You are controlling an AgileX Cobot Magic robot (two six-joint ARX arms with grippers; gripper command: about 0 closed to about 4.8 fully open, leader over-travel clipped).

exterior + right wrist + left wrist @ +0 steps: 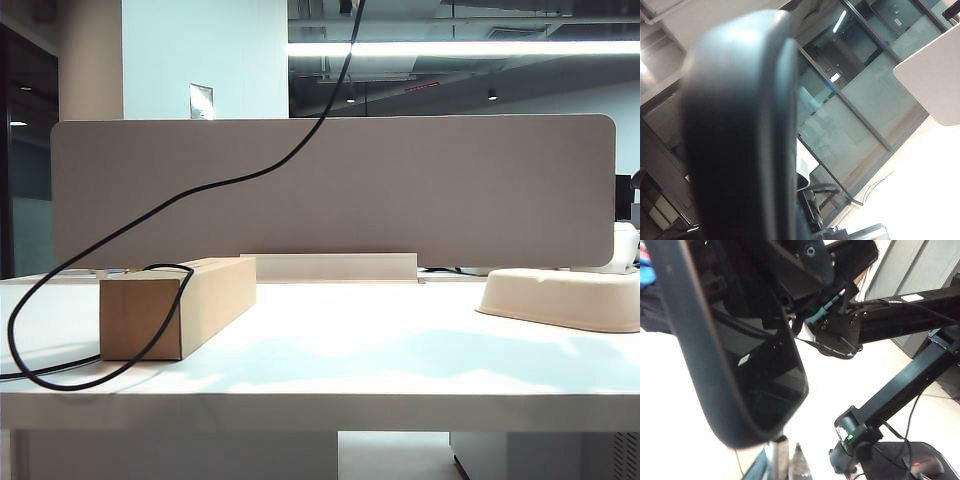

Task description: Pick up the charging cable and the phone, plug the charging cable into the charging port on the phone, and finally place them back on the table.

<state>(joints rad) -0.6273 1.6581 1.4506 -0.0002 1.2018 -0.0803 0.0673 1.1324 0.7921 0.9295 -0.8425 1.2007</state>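
phone (747, 360) cut off by frame | port unseen | right wrist: dark blur (740, 130)

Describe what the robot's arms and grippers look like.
Neither arm shows in the exterior view. In the left wrist view the right arm has matte black, boxy links with a white label, a green light at one joint and thin black cables alongside. The right gripper, beyond the phone, is black with a small green part. The left gripper, nearest the camera, shows silvery fingers.
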